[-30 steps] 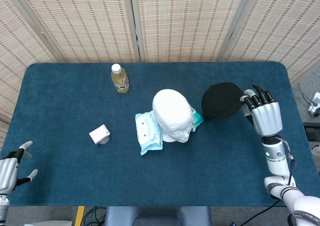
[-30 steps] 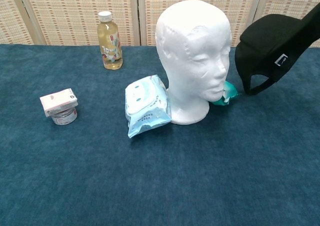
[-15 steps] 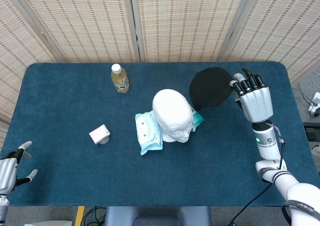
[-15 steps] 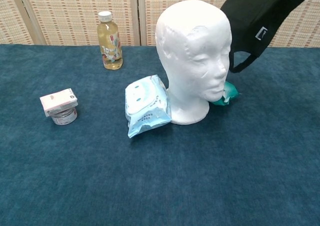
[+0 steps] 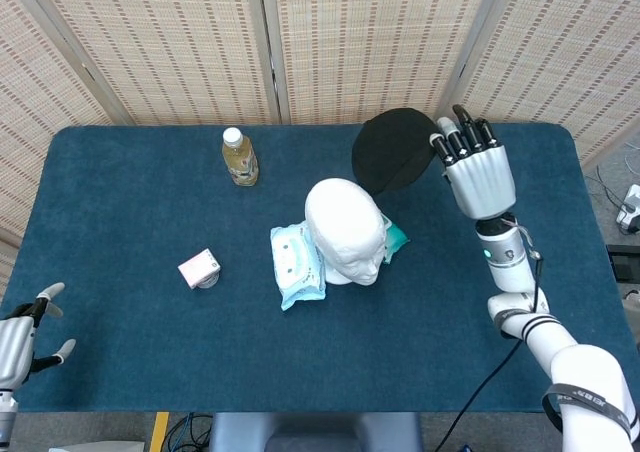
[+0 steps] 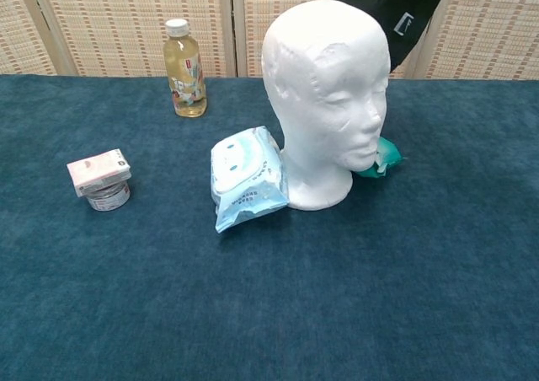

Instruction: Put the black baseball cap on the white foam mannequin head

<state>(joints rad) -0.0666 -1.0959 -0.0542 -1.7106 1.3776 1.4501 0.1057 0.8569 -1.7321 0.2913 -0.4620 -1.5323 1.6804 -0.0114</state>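
Observation:
The white foam mannequin head [image 5: 344,230] [image 6: 326,94] stands upright mid-table, its face turned toward the table's right end. My right hand [image 5: 472,168] holds the black baseball cap [image 5: 392,150] [image 6: 394,10] in the air, above and behind the head on its right side. In the chest view the cap shows at the top edge, just behind the head's crown, and the hand itself is out of frame there. My left hand [image 5: 22,340] hovers above the table's near left corner, fingers apart, holding nothing.
A light blue wipes pack [image 5: 297,265] [image 6: 244,179] leans against the head's left side. A teal packet [image 5: 395,238] [image 6: 378,158] lies by its chin. A drink bottle [image 5: 239,157] [image 6: 184,67] stands at the back. A pink box on a small jar [image 5: 199,269] [image 6: 102,179] sits left of centre.
My right hand has lifted the cap and carried it left and toward the back, from beside the head to above and behind its crown. The left hand has not moved.

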